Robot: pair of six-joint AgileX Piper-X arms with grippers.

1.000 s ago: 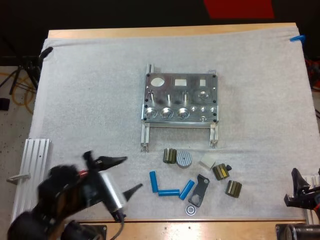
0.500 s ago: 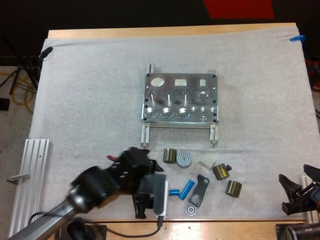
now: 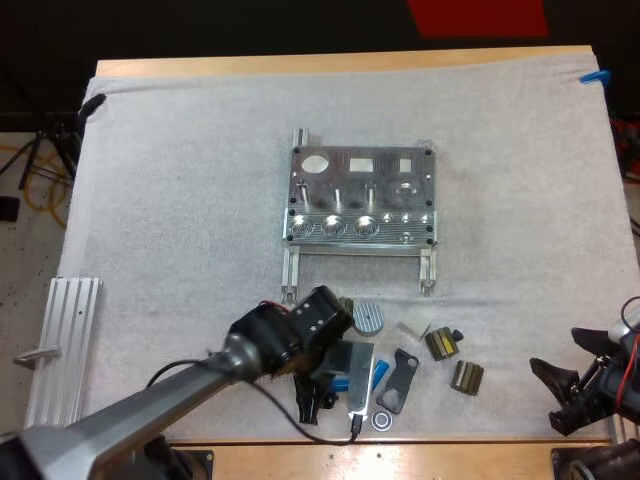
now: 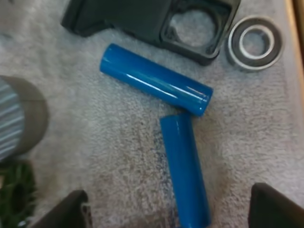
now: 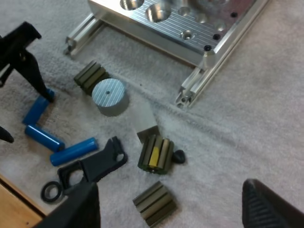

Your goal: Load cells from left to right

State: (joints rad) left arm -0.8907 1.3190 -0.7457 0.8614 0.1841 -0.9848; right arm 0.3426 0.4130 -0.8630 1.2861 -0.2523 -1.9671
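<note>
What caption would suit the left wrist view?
Open left hand hovers over two blue cylinders beside a black bracket and bearing.

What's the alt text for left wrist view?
Open left gripper hovers over two blue cylinders lying at an angle on the white mat, ends almost touching. A black bracket and bearing ring lie beyond them, a ribbed grey disc beside.

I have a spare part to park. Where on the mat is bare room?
Bare: the mat left of the metal fixture, the strip beyond it, and the stretch to its right. Crowded: the near side below the fixture, where blue cylinders, dark parts and the left pincer cluster.
</note>
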